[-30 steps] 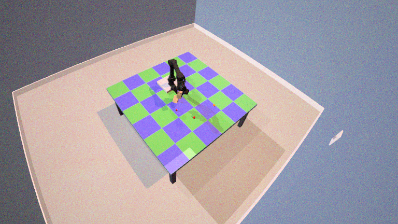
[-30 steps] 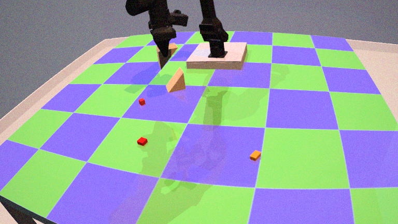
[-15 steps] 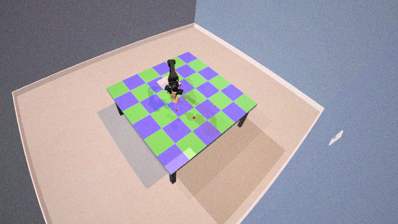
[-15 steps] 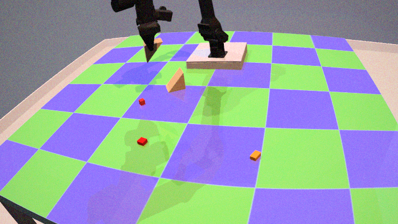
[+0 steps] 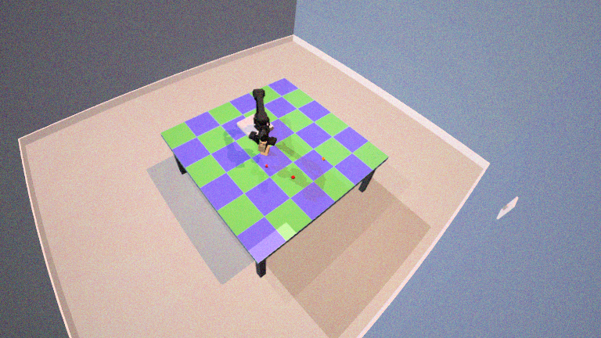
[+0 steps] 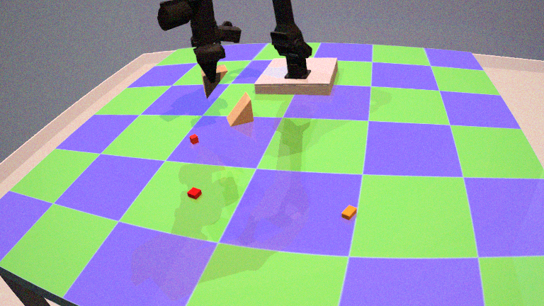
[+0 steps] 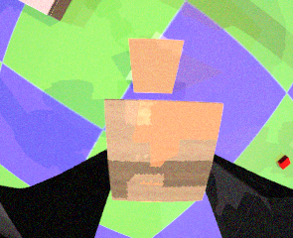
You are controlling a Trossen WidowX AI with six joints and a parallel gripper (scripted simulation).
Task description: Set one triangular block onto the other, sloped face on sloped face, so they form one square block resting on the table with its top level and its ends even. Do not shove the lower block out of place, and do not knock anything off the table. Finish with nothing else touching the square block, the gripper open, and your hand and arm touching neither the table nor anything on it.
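My gripper [image 6: 213,78] [image 7: 157,155] is shut on one tan triangular block [image 6: 208,86] [image 7: 163,129], gripped by its two ends. In the exterior view the held block is in the air, its top level and its point downward. The other triangular block [image 6: 240,110] [image 7: 156,66] rests on the table, its slope facing left in the exterior view. In that view the held block hangs up and to the left of it, apart from it. In the wrist view the resting block shows just beyond the held block's upper edge, its sides roughly in line. In the top view the two blocks overlap below the gripper.
A small red cube [image 5: 266,166] [image 6: 194,139], a red brick [image 5: 293,177] [image 6: 194,193] [image 7: 283,162] and an orange brick [image 5: 323,158] [image 6: 348,212] lie on the checkered table. The arm's pale base plate [image 5: 244,124] [image 6: 297,88] stands behind the resting block.
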